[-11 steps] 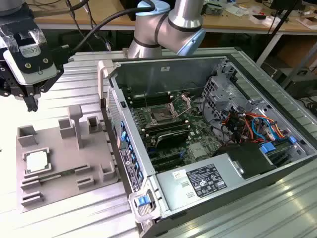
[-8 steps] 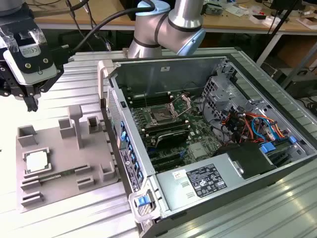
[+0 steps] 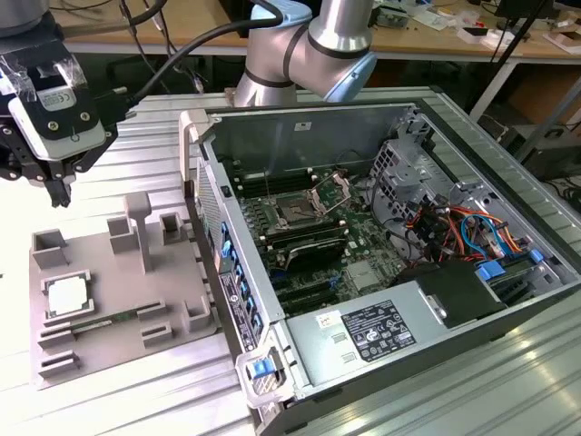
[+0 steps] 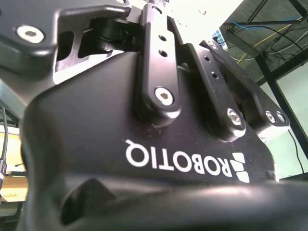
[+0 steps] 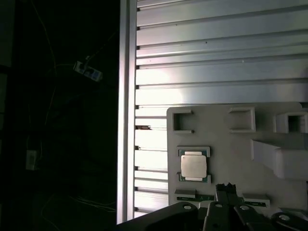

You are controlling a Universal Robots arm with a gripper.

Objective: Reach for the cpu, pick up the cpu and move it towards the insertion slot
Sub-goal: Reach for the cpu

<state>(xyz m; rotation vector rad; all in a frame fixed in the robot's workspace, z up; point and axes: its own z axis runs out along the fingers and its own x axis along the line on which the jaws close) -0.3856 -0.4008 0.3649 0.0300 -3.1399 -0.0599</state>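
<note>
At the exterior view's far left, the gripper (image 3: 60, 186) hangs above the ribbed metal table (image 3: 136, 404), beyond the far left corner of the grey tray (image 3: 123, 304) and touching nothing. In the first wrist view the fingertips (image 5: 225, 187) look pressed together with nothing between them. Nearer and slightly right of the gripper, the cpu (image 3: 68, 295) lies flat, silvery top up, in a square recess at the left end of the tray. It is well apart from the gripper. The first wrist view shows the same chip seated in its pale frame, clear of the fingertips. The tray's other recesses and upright blocks stretch to the right, up to the left wall of the open computer case (image 3: 300, 136), which lies on its side on the table. Behind the case's far wall rises the arm (image 3: 309, 54), silver with pale blue joint caps. Inside the case, on the green board, sits the insertion slot (image 3: 298, 212), a dark square socket with its shiny bracket (image 3: 332, 187) tilted up at its far right side. It is far from both the cpu and the gripper. Near right of the slot is a dull grey heatsink (image 3: 363, 275), and nearer still a labelled power supply (image 3: 372, 331). At the case's right end, red, orange and blue cables (image 3: 463, 227) tangle.
</note>
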